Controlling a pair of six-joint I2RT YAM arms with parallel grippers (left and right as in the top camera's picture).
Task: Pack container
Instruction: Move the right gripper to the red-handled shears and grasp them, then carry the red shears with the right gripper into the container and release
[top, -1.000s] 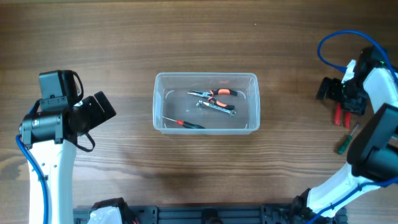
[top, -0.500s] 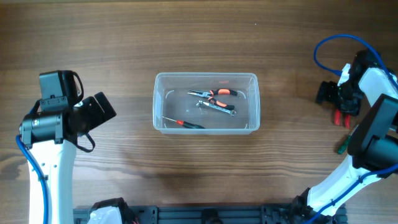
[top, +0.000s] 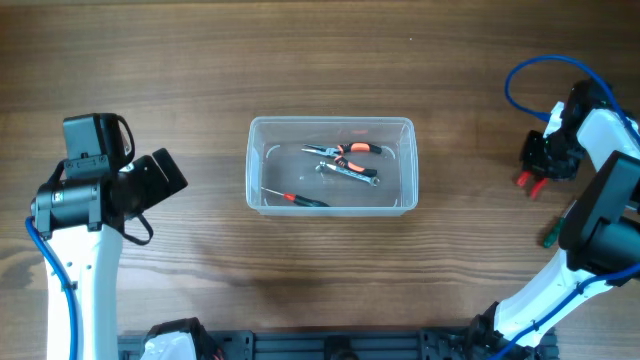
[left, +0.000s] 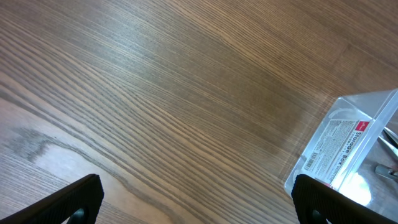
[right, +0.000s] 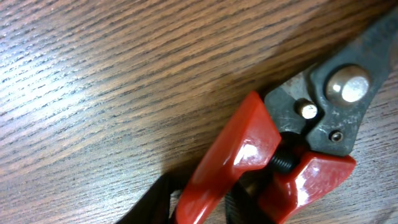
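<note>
Three items (top: 340, 160) in container (top: 330, 123) | one red cutter (right: 249, 155), perhaps held, right tool (top: 545, 157)

A robotics lab bench is indicated rather than a home. A bare wood-grain table (top: 320, 60) is flanked by a left arm (top: 75, 260) and a right arm (top: 612, 135), both mounted by a dark rail (top: 330, 346) at the near edge. A blue cable (top: 520, 75) is looped at the far right. Hand tools are staged: pliers (top: 345, 151) in a clear container (top: 256, 165) and a red-handled cutter (right: 249, 155) at the right.
</note>
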